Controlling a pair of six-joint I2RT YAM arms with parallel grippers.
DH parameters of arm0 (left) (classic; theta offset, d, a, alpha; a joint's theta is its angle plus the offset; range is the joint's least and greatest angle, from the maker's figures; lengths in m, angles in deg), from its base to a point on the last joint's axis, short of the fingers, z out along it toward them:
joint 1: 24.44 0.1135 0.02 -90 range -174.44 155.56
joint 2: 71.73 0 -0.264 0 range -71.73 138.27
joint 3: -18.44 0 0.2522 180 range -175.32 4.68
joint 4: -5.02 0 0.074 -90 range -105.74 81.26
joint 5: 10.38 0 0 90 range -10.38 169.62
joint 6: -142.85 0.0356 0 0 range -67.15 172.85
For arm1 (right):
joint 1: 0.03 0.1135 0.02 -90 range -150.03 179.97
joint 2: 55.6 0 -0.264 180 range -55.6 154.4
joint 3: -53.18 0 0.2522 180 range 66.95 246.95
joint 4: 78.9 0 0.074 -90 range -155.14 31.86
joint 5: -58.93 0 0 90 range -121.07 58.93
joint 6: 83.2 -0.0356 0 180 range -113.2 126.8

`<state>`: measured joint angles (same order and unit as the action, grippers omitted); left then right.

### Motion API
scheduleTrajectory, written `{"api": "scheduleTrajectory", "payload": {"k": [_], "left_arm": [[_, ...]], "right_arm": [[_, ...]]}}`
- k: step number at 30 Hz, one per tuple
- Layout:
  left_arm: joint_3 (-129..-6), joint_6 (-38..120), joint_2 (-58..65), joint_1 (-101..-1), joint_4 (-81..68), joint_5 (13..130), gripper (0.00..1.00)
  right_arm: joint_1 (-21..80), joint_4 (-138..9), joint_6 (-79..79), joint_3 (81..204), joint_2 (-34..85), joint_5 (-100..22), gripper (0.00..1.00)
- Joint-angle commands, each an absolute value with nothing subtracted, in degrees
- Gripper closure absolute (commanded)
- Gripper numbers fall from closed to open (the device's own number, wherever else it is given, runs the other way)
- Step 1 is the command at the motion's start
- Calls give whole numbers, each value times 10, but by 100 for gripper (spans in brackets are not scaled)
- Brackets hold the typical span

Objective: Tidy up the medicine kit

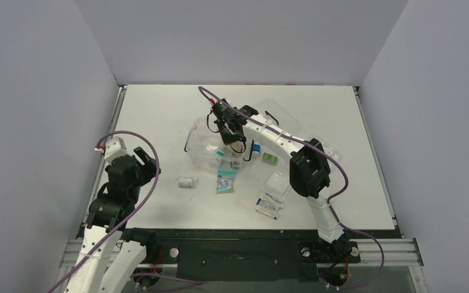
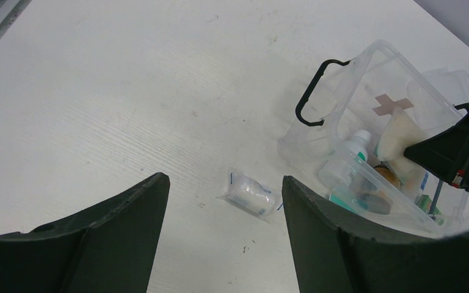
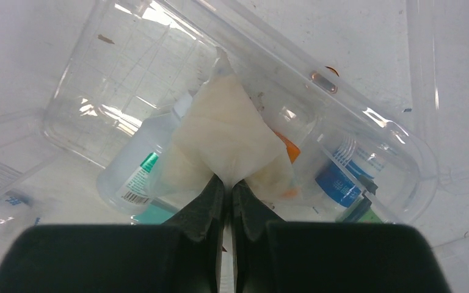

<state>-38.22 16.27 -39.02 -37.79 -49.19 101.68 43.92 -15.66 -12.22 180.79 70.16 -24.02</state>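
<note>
The medicine kit (image 1: 203, 143), a clear box with a faint red cross and a black side clip (image 2: 313, 93), sits open near the middle of the counter (image 1: 159, 110), a little toward the left edge. The right gripper (image 3: 227, 182) hangs over it with its fingers pressed together, pinching the edge of a pale cream pouch (image 3: 229, 131) that dangles above the box's contents. Under the pouch, inside the kit, lie a clear bottle with a green label (image 3: 135, 166) and something orange that is mostly hidden. A blue-capped container (image 3: 338, 180) shows through the box wall; I cannot tell whether it is inside or just beside the kit.

The left gripper (image 1: 146, 160) hovers near the left edge of the counter, fingers spread, holding nothing. A small wrapped bandage roll (image 2: 251, 194) lies on the counter between it and the kit, apart from both. A teal packet (image 1: 225, 182) lies just on the near side of the kit, and a cluster of clear sachets (image 1: 270, 204) sits closer to the near edge, beside the right arm.
</note>
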Motion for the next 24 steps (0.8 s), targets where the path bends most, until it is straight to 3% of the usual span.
{"api": "scheduleTrajectory", "payload": {"k": [1, 15, 24], "left_arm": [[-386, 171, -392, -376, -465, 1011, 34], [-387, 171, -392, -378, -465, 1011, 34], [-387, 171, -394, -378, -466, 1012, 34]], "right_arm": [[454, -195, -139, 1860, 661, -278, 100], [470, -337, -272, 1914, 747, -372, 100], [463, -351, -284, 1881, 778, -374, 100]]}}
